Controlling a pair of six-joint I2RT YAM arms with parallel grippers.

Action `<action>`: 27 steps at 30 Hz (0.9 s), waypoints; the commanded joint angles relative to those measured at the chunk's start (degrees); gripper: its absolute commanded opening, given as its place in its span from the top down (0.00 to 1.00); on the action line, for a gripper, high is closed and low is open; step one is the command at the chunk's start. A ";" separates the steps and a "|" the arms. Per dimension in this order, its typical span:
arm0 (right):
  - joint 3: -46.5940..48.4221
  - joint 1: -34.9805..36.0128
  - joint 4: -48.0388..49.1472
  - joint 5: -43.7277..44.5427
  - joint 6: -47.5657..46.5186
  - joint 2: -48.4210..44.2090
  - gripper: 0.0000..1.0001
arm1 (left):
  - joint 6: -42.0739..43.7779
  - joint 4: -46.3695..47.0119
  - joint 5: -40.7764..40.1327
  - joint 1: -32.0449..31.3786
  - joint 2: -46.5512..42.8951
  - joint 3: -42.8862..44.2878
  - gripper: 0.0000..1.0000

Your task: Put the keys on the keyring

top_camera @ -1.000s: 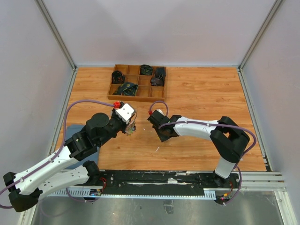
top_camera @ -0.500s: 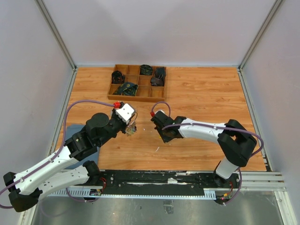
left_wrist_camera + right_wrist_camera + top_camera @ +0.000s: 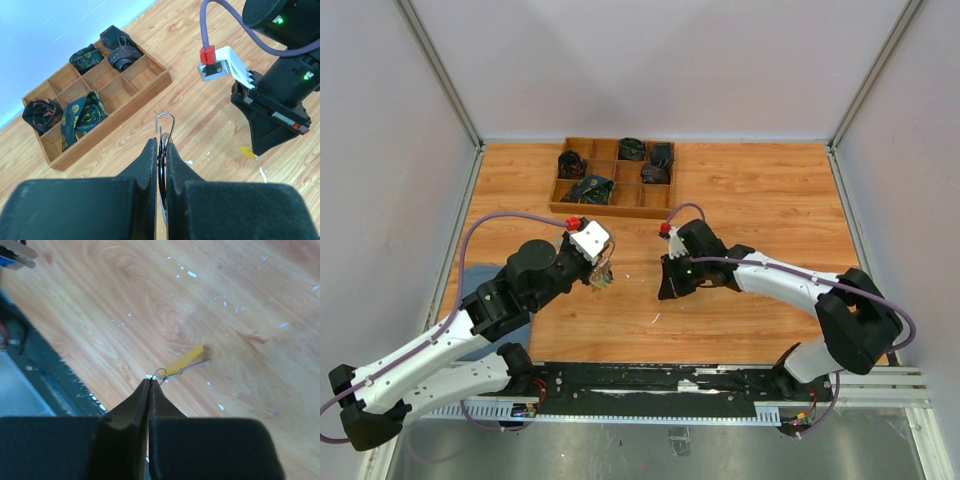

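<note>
unlike the overhead, the right wrist view shows the right gripper (image 3: pixel 149 382) holding the yellow-headed silver key (image 3: pixel 186 361) above the wooden table (image 3: pixel 250 300); the left gripper (image 3: pixel 160 143) clamps the thin silver wire keyring (image 3: pixel 165 120). the right elbow has swung outward.

**Arm and gripper pose.** We see the left arm (image 3: pixel 430 350) reaching up and to the right from its base, elbow bent and wrist turned inward. The left gripper (image 3: pixel 161 142) has its jaws pressed together on the keyring (image 3: pixel 165 120). We see the right arm (image 3: pixel 780 282) stretched leftward across the front, forearm low. The right gripper (image 3: pixel 149 381) points downward with its jaws fully together. It faces the left gripper across a gap.
</note>
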 commanded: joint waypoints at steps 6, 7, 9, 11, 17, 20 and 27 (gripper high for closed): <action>-12.76 -12.47 16.93 -23.82 11.89 -0.46 0.99 | -0.24 2.48 1.59 0.61 0.79 2.17 0.99; -13.15 -13.19 17.27 -24.06 11.77 -0.86 0.99 | -0.20 2.48 1.60 0.53 0.91 2.22 1.00; -12.44 -13.93 14.79 -23.27 10.22 -1.28 0.99 | -0.16 2.42 1.44 0.60 0.92 2.39 1.00; -11.05 -14.26 10.64 -21.49 7.74 -1.78 0.99 | -0.04 2.49 1.26 0.58 0.94 2.56 1.00; -5.55 -14.59 1.83 -17.44 2.76 -3.38 0.99 | -0.18 2.19 0.95 0.56 0.55 2.62 0.99; -0.86 -13.95 -0.30 -17.13 1.75 -2.35 0.99 | -0.01 1.64 -0.03 0.59 -0.12 2.90 1.00; 10.09 -6.92 -2.21 -16.17 1.37 4.77 0.99 | -0.28 0.18 -2.58 0.61 -2.02 3.98 0.99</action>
